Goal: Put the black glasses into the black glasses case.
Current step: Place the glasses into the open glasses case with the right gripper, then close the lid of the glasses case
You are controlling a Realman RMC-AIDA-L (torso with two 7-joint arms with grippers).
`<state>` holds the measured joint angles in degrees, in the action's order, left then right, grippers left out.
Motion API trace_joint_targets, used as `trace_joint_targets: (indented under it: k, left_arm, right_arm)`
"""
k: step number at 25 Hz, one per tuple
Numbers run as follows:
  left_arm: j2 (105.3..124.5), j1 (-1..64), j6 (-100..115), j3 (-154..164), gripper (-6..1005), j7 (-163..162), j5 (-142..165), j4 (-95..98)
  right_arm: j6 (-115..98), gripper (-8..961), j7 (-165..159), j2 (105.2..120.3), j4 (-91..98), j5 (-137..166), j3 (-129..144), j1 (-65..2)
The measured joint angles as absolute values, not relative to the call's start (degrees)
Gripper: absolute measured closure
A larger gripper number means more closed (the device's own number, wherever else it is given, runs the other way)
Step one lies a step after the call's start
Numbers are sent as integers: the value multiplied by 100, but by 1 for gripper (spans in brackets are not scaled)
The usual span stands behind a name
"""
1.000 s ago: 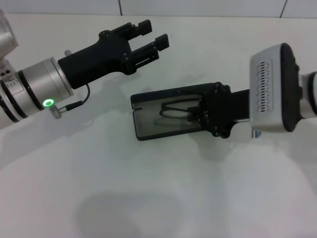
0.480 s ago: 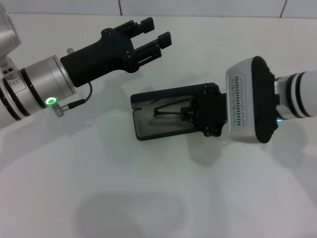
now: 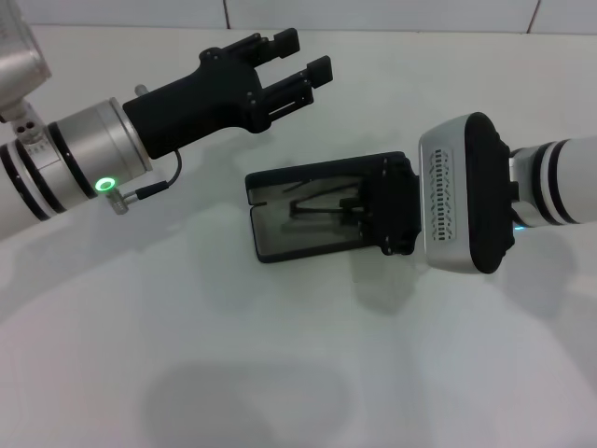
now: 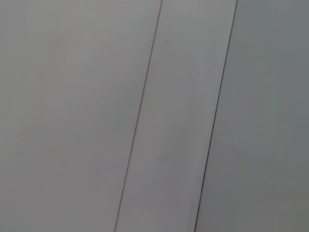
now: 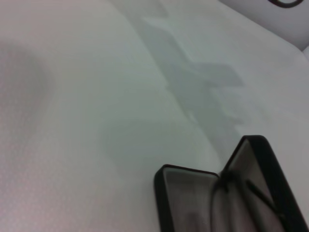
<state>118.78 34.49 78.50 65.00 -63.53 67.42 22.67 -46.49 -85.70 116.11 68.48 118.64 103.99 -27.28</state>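
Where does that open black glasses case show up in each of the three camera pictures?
Head view: the black glasses case lies open at the picture's centre, the right gripper reaching into it.
Left wrist view: not in it, only pale panels.
Right wrist view: along the lower edge toward the right corner, grey lining showing.
Shared landmark: the black glasses lying inside the case.

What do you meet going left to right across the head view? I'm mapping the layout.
Left gripper → case → glasses, inside the case → right gripper, over the case's right end.
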Motion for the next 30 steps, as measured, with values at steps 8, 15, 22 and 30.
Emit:
trace_joint_targets:
  k: [8, 15, 22, 30]
  left_arm:
    - [11883, 3448, 7796, 6504, 356, -6349, 6741, 2268]
    - [11856, 3403, 7785, 6502, 355, -6341, 6741, 2262]
    - [11813, 3455, 7652, 6504, 355, -6404, 6811, 2252]
    - [11893, 3970, 6721, 6504, 356, -7045, 7715, 2270]
  right_arm:
    - [-4735, 765, -8570, 11619, 7037, 11826, 10446, -2600]
    - [-5073, 760, -8573, 11585, 7547, 11681, 10275, -2301]
    - [-7050, 753, -8303, 11568, 7615, 10530, 8709, -2069]
    - [-9169, 746, -7636, 11540, 5528, 9596, 5484, -2132]
